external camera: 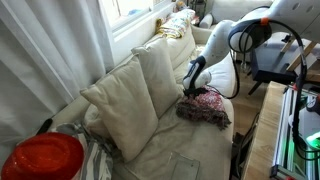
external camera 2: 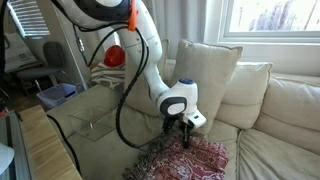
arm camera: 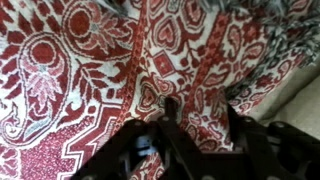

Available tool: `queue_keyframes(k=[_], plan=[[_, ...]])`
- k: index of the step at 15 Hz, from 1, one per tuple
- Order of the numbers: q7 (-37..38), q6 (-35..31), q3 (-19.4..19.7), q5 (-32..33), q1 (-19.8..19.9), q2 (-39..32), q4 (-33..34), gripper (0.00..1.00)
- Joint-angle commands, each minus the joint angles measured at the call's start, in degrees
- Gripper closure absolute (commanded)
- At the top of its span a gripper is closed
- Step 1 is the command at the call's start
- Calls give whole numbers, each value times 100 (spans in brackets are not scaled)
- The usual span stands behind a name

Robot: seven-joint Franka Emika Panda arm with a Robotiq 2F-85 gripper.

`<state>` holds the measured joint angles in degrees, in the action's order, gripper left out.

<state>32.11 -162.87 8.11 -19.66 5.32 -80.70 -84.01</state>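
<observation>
A red and white paisley cloth (external camera: 205, 108) lies crumpled on the cream sofa seat (external camera: 205, 150); it also shows in the other exterior view as the cloth (external camera 2: 190, 160). My gripper (external camera: 190, 88) points down into the cloth's far edge, as the gripper (external camera 2: 180, 128) also shows. In the wrist view the cloth (arm camera: 100, 70) fills the picture. The gripper (arm camera: 201, 105) has its two dark fingers pressed into the fabric, standing partly apart with a fold of cloth between them. I cannot tell whether the fold is pinched.
Large cream cushions (external camera: 130, 95) lean on the sofa back beside the cloth. A clear plastic box (external camera 2: 95, 105) sits on the seat farther along. A red round object (external camera: 42, 158) stands at the sofa's end. A window runs behind the sofa.
</observation>
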Motion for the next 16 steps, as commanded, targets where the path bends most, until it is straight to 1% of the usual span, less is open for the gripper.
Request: queue_keyframes(k=[1, 2, 3, 5, 6, 7, 10, 16], plan=[[415, 70, 598, 12, -306, -178, 262, 84], [541, 55, 774, 37, -396, -98, 202, 92], [661, 39, 911, 60, -462, -85, 200, 97], [899, -5, 1224, 118, -617, 52, 69, 95], [1015, -28, 1409, 152, -692, 132, -11, 97], [1129, -33, 1563, 189, -759, 162, -40, 95], [1430, -74, 2062, 309, -939, 310, -193, 96], [1952, -126, 2864, 641, -1279, 446, -419, 96]])
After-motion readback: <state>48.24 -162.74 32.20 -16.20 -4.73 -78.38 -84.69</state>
